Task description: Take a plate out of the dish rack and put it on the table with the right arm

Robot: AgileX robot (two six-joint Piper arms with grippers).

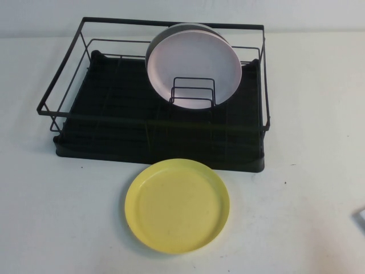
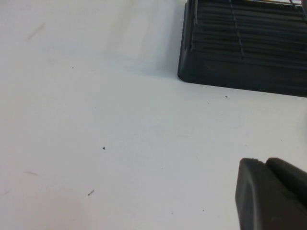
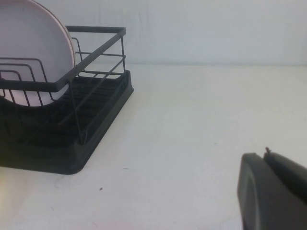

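The pale-yellow plate (image 1: 177,205) lies flat on the white table (image 1: 68,217), just in front of the dish rack (image 1: 154,137). The rack's wall also shows in the right wrist view (image 3: 72,139), and its tray corner shows in the left wrist view (image 2: 240,52). My right gripper (image 3: 264,154) is shut and empty, low over bare table to the right of the rack, away from the plate. Only a sliver of the right arm (image 1: 361,219) shows in the high view. My left gripper (image 2: 263,161) is shut and empty over bare table, left of the rack.
A pale pink plate (image 1: 197,65) stands upright in the small wire holder (image 1: 193,94) inside the rack, with a grey plate (image 1: 171,33) right behind it. The pink plate also shows in the right wrist view (image 3: 29,48).
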